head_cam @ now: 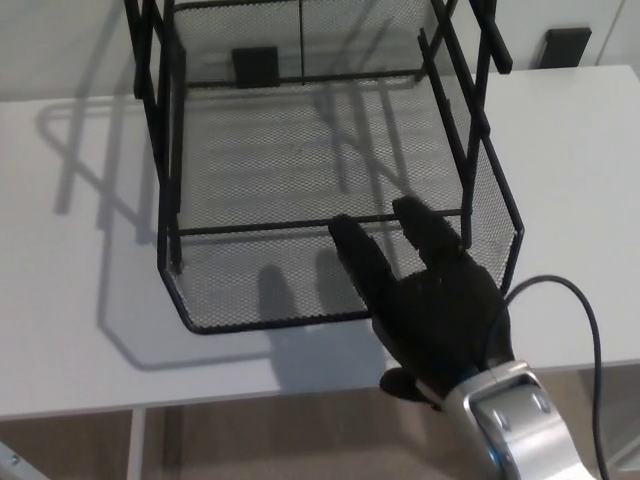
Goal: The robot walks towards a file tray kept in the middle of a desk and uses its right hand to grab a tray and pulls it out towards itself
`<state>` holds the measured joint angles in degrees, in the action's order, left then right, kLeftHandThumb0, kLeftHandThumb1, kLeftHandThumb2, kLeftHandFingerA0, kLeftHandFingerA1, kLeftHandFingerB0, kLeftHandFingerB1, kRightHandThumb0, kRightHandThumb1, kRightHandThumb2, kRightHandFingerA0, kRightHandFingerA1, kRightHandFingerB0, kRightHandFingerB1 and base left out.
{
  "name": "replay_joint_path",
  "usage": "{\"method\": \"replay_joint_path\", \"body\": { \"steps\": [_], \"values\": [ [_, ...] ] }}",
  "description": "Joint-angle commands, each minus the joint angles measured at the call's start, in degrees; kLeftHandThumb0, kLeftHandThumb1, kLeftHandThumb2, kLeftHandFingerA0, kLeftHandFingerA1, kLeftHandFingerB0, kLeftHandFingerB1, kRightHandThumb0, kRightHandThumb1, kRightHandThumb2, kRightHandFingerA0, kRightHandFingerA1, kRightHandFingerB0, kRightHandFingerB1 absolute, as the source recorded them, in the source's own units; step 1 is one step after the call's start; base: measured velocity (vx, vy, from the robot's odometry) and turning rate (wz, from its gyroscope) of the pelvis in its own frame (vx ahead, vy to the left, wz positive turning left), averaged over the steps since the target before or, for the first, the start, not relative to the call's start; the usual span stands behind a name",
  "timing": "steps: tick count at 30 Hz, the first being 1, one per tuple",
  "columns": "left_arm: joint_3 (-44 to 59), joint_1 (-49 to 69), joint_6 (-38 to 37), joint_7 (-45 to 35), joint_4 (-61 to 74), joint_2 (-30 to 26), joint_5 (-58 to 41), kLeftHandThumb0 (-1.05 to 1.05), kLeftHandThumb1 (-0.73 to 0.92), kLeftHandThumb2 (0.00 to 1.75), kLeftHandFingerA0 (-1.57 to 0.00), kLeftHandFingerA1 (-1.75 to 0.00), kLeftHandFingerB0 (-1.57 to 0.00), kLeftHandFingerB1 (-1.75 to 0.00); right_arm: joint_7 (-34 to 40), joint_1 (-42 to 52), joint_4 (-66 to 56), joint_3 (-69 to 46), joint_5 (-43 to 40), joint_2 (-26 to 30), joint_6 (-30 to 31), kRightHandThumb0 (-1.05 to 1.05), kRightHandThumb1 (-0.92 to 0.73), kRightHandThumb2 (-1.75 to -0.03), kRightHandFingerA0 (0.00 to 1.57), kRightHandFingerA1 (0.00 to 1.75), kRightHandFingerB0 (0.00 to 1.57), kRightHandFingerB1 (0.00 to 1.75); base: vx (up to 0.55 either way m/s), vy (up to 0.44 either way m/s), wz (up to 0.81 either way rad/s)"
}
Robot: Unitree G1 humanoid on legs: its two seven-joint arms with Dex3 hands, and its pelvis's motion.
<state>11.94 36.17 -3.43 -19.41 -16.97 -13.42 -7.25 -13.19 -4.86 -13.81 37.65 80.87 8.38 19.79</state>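
The file tray [340, 270] is black wire mesh with a fine diamond pattern, set in a black bar frame [165, 130]. The desk [80, 300] beneath is plain white, marked with grey shadows of the mesh and bars. The right hand [430, 300] is matte black, its wrist casing [515, 430] silver-grey metal, and a black cable [590, 330] loops beside it.

An office (or similar workspace): plain white desk [80, 300], black mesh file tray [300, 180], pale wall.
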Motion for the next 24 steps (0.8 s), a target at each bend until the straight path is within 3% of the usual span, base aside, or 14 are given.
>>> {"method": "replay_joint_path", "body": {
  "steps": [1,3,4,7,9,10,11,14,15,16,18,20,22,24],
  "values": [
    [0.7,-0.2,-1.7,-0.7,-1.3,-0.3,-0.8,-0.29,0.58,0.57,-0.55,-0.42,-0.52,-0.40,0.1,4.8,-1.7,1.7,-0.3,2.9,-2.6,-0.64,-0.35,-0.82,0.00,0.27,0.01,0.29,0.00,0.000,0.00],
    [0.7,0.1,-1.2,-0.4,-0.6,-0.2,-0.7,-0.31,0.57,0.57,-0.55,-0.42,-0.52,-0.40,0.9,6.7,-3.4,1.9,-1.1,3.5,-3.2,-0.80,-0.40,-0.70,0.06,0.22,0.08,0.24,0.00,0.000,0.00],
    [0.7,0.2,-1.0,-0.4,-0.4,-0.3,-0.7,-0.30,0.57,0.57,-0.55,-0.42,-0.53,-0.40,1.0,7.3,-4.0,2.2,-1.0,3.7,-3.4,-0.62,-0.36,-0.82,0.00,0.25,0.07,0.30,0.00,0.000,0.00],
    [0.4,0.7,-0.8,0.0,0.8,-0.5,0.1,-0.32,0.57,0.57,-0.55,-0.41,-0.54,-0.40,-0.1,8.9,-6.1,3.2,0.3,4.6,-3.7,-0.70,-0.43,-0.83,0.07,0.15,0.07,0.22,0.00,0.000,0.00],
    [0.4,0.8,-0.2,0.0,1.2,-0.4,-0.2,-0.30,0.58,0.57,-0.57,-0.42,-0.53,-0.40,0.1,9.7,-6.9,3.6,0.6,4.9,-3.8,-0.65,-0.38,-0.83,0.01,0.24,0.08,0.27,0.00,0.000,0.00],
    [0.3,0.8,-0.2,0.0,1.4,-0.5,0.1,-0.30,0.58,0.57,-0.56,-0.42,-0.53,-0.40,0.7,9.9,-6.9,3.6,0.3,4.9,-4.0,-0.81,-0.40,-0.69,0.06,0.25,0.08,0.24,0.00,0.000,0.00],
    [0.2,0.8,-0.2,-0.2,1.5,-0.6,-0.1,-0.30,0.58,0.57,-0.56,-0.42,-0.53,-0.40,0.9,10.1,-6.8,3.5,0.2,4.8,-4.0,-0.70,-0.39,-0.79,0.07,0.23,0.06,0.24,0.00,0.000,0.00],
    [0.3,0.9,-0.1,-0.2,1.8,-0.5,-0.1,-0.30,0.58,0.57,-0.57,-0.43,-0.53,-0.40,0.8,10.4,-6.8,3.5,0.5,4.6,-3.8,-0.69,-0.39,-0.81,0.04,0.21,0.06,0.24,0.00,0.000,0.00],
    [0.2,0.9,-0.4,0.1,1.9,-0.8,0.4,-0.31,0.58,0.57,-0.56,-0.42,-0.53,-0.40,1.0,10.6,-6.6,3.8,1.0,4.5,-3.9,-0.79,-0.50,-0.56,0.00,0.34,0.05,0.30,0.00,0.000,0.00],
    [0.3,0.3,-0.2,0.3,1.1,-0.7,0.4,-0.29,0.58,0.57,-0.56,-0.42,-0.53,-0.40,2.1,10.6,-6.1,4.0,1.5,4.7,-4.1,-0.68,-0.38,-0.82,0.02,0.24,0.04,0.26,0.00,0.000,0.00],
    [0.5,-0.3,-1.1,0.0,-0.4,-0.6,0.1,-0.30,0.58,0.57,-0.55,-0.42,-0.54,-0.41,3.1,10.7,-5.9,4.0,1.3,4.8,-4.4,-0.82,-0.39,-0.69,0.06,0.25,0.09,0.26,0.00,0.000,0.00],
    [0.6,-0.5,-1.0,-0.3,-0.5,-0.5,-0.4,-0.30,0.58,0.57,-0.56,-0.42,-0.53,-0.41,2.3,10.2,-6.5,3.7,1.1,4.7,-4.5,-0.67,-0.37,-0.82,0.02,0.24,0.02,0.25,0.00,0.000,0.00],
    [0.5,0.0,-0.7,-0.1,0.6,-0.6,-0.1,-0.30,0.58,0.57,-0.54,-0.41,-0.52,-0.40,0.5,9.9,-8.3,3.3,0.7,4.9,-4.8,-0.83,-0.41,-0.69,0.04,0.24,0.06,0.24,0.00,0.000,0.00],
    [0.6,0.0,-0.6,-0.2,0.6,-0.5,-0.3,-0.30,0.58,0.57,-0.54,-0.41,-0.53,-0.41,-0.9,10.1,-10.2,2.9,0.0,4.9,-4.9,-0.70,-0.39,-0.81,0.05,0.19,0.03,0.22,0.00,0.000,0.00]
  ]
}}
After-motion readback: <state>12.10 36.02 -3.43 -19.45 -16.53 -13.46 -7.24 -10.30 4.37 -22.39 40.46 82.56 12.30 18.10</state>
